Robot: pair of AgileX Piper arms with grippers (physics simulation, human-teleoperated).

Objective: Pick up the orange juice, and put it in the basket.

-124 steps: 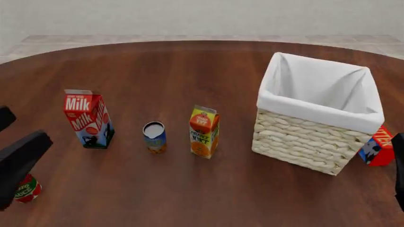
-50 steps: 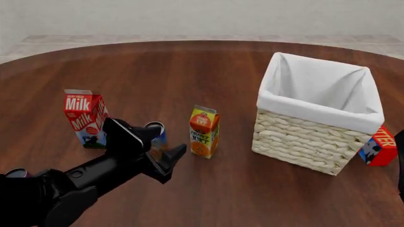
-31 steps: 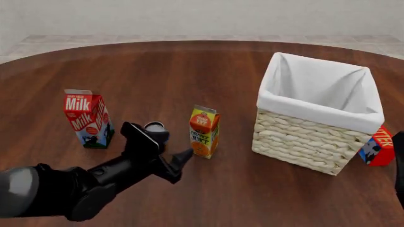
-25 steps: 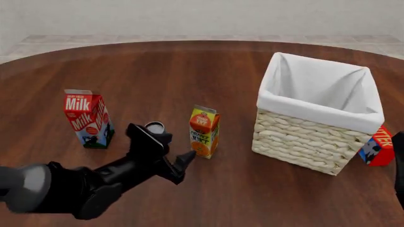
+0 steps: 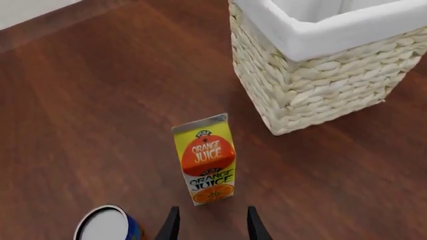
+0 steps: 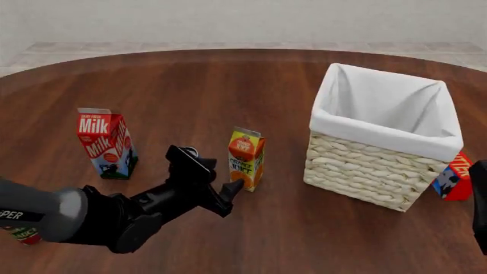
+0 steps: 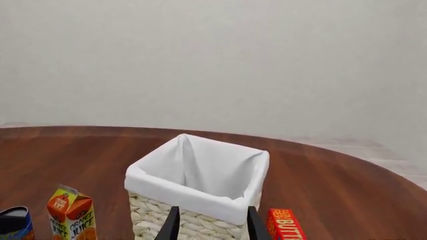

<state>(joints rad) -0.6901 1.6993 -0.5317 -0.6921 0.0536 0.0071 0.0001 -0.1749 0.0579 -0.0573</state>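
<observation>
The orange juice (image 6: 246,158) is a small yellow and orange gable-top carton standing upright in the middle of the table. It also shows in the left wrist view (image 5: 205,159) and the right wrist view (image 7: 70,214). The basket (image 6: 365,171) is large pale wicker with a white lining and stands to the carton's right (image 5: 313,85) (image 7: 193,192). My left gripper (image 6: 219,174) is open and empty, low over the table just on the near-left side of the carton (image 5: 212,227). My right gripper (image 7: 213,227) is open and empty at the table's right edge (image 6: 481,197), to the right of the basket and nearer the camera.
A red and white Milk carton (image 6: 106,142) stands at the left. A small blue can (image 5: 107,227) sits beside my left gripper, mostly hidden in the front view. A red butter box (image 6: 457,177) lies right of the basket. A red and green can (image 6: 23,235) sits at the near left.
My left arm has swung in from the left edge and reached forward and right, closing on the orange juice carton. The right arm and all objects have not moved.
</observation>
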